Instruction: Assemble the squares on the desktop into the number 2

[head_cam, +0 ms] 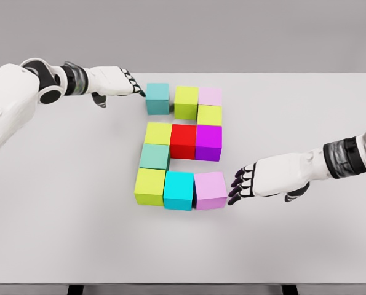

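Left hand (118, 82) fingers extended, fingertips at teal cube (158, 98), holding nothing, right hand (262, 178) open, fingertips beside pink cube (210, 190), eleven cubes on white surface (59, 203): four yellow-green, two teal, one cyan, two pink, one red (183, 141), one magenta (208, 142), roughly forming a 2

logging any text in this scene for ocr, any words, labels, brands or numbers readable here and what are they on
None: no printed word, label, brand or number can be read anywhere in the head view.
The blocks, such as the red block and the teal block, have plain coloured faces.
The table is blank, and so are the left hand and right hand.
The blocks' layout resembles a 2, but that is a shape, not print.
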Controlling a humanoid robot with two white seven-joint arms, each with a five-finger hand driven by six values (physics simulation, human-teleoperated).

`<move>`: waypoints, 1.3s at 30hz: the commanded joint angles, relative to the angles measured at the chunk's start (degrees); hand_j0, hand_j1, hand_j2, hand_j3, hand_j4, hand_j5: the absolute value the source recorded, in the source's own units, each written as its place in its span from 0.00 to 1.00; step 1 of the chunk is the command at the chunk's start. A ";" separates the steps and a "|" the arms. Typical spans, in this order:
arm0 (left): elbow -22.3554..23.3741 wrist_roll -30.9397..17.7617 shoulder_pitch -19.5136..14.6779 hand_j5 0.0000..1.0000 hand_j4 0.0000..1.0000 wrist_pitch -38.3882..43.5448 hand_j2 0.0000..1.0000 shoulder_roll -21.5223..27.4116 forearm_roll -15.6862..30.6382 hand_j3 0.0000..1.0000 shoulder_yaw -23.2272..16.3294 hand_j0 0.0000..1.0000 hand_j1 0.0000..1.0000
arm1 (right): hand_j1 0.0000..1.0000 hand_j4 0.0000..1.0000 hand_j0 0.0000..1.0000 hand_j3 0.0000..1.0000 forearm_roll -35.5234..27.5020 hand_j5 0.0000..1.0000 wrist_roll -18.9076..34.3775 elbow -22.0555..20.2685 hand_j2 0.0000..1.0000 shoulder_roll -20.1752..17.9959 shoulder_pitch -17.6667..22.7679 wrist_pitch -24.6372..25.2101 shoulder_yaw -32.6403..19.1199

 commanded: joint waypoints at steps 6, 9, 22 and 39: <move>3.41 0.02 -0.88 0.95 0.95 0.06 0.95 -1.22 0.15 0.95 0.30 0.95 0.95 | 1.00 1.00 1.00 1.00 -0.28 1.00 -0.02 -0.01 1.00 0.28 0.17 0.13 0.07; 4.46 0.02 -1.23 0.97 0.97 0.06 0.97 -2.36 0.15 0.97 0.39 0.97 0.97 | 1.00 1.00 1.00 1.00 -0.28 1.00 -0.02 -0.01 1.00 0.64 0.17 0.13 0.07; 4.38 0.02 -1.32 0.98 0.98 0.06 0.98 -3.77 0.15 0.98 0.30 0.98 0.98 | 1.00 1.00 1.00 1.00 -0.20 1.00 -0.02 -0.01 1.00 0.64 0.17 0.13 -0.01; 4.38 0.02 -1.41 1.00 1.00 0.06 1.00 -0.96 0.94 1.00 1.27 1.00 1.00 | 1.00 1.00 1.00 1.00 0.07 1.00 -0.02 0.78 1.00 -1.47 -0.27 0.13 -2.47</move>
